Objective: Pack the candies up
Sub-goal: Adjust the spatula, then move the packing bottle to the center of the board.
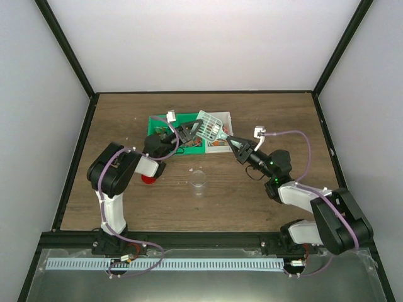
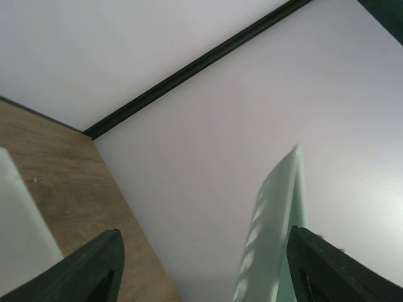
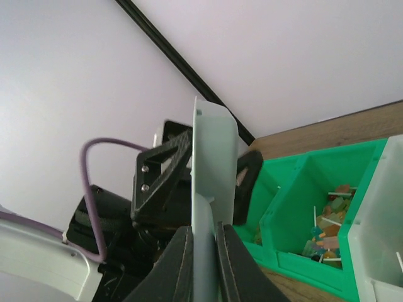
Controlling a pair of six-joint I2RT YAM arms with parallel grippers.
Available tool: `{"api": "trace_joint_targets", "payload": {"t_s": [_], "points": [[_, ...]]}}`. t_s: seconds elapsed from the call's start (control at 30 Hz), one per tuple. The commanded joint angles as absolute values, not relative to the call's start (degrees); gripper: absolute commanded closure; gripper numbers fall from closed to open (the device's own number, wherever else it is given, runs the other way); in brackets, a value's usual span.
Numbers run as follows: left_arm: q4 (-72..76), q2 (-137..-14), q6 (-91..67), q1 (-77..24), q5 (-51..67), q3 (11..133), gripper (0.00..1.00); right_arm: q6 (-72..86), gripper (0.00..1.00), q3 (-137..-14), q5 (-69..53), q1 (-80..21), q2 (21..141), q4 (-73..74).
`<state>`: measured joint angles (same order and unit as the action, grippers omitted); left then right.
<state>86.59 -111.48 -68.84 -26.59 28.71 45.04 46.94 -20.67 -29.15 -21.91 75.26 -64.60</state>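
The right hand [image 3: 203,238] pinches the scoop [image 3: 214,145] by its handle while the left hand [image 2: 206,238] stands spread around it, so this one-handed grip may twist and spill candies [image 3: 327,233], lying in the green bin [image 3: 289,189], onto the bench [image 1: 264,119]

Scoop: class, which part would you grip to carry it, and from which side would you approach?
Grip the scoop by its thin flat handle, coming from the handle's end, opposite the wide slotted head. The handle is a narrow blade, so two fingers can pinch its flat faces, as the right gripper does.
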Motion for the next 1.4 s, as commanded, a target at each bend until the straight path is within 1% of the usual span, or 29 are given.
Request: {"api": "trace_joint_targets", "payload": {"t_s": [0.0, 0.17, 0.27, 0.33, 0.5, 0.63, 0.7, 0.73, 0.8, 0.9, 0.93, 1.03, 1.2, 1.37], "points": [[93.84, -111.04, -68.49, -25.89, 29.18, 41.50, 0.24, 43.91, 0.99, -23.02, -25.20, -21.47, 70.37, -61.38], [87.45, -105.99, -63.96, -25.92, 28.70, 37.47, 0.18, 41.09, 0.99, -23.18, -16.85, -20.85, 63.12, -51.56], [82.27, -100.61, -58.22, -26.16, 25.64, 33.14, 0.17, 38.62, 0.99, -23.60, -11.40, -20.89, 59.06, -44.33], [75.90, -95.31, -53.29, -27.12, 22.53, 30.65, 0.17, 37.52, 0.99, -23.51, -8.79, -20.84, 56.85, -41.30], [50.61, -79.64, -36.52, -33.77, 8.63, 31.16, 0.17, 36.90, 0.99, -22.06, -6.44, -20.83, 54.03, -39.46], [35.45, -72.77, -28.70, -41.32, -4.14, 31.64, 0.17, 37.10, 0.99, -21.61, -5.69, -20.85, 53.26, -38.70], [31.01, -71.13, -26.48, -47.43, -11.20, 31.24, 0.17, 37.06, 0.99, -21.11, -5.32, -20.90, 52.62, -38.93], [29.39, -70.62, -25.82, -49.93, -13.89, 30.80, 0.20, 36.97, 0.99, -21.05, -5.29, -20.84, 52.30, -38.91], [27.91, -70.30, -26.00, -53.68, -15.36, 29.65, 0.31, 36.57, 0.99, -21.08, -5.18, -20.86, 51.83, -38.41], [28.35, -68.72, -27.09, -58.57, -15.67, 27.10, 0.48, 36.11, 0.99, -20.81, -4.89, -20.83, 51.19, -37.73], [28.98, -67.78, -27.08, -60.23, -16.72, 26.07, 0.56, 35.97, 0.99, -20.63, -4.80, -20.90, 51.01, -37.67], [28.79, -64.87, -27.05, -63.37, -17.99, 24.74, 0.64, 35.69, 0.99, -20.10, -4.14, -20.85, 50.81, -37.53], [26.33, -62.58, -26.00, -66.25, -19.11, 24.71, 0.69, 35.42, 0.99, -19.98, -4.04, -20.86, 51.40, -37.79], [24.60, -62.40, -26.16, -67.13, -15.33, 23.99, 0.88, 35.08, 0.99, -20.20, -3.77, -20.84, 52.02, -37.83]]}}
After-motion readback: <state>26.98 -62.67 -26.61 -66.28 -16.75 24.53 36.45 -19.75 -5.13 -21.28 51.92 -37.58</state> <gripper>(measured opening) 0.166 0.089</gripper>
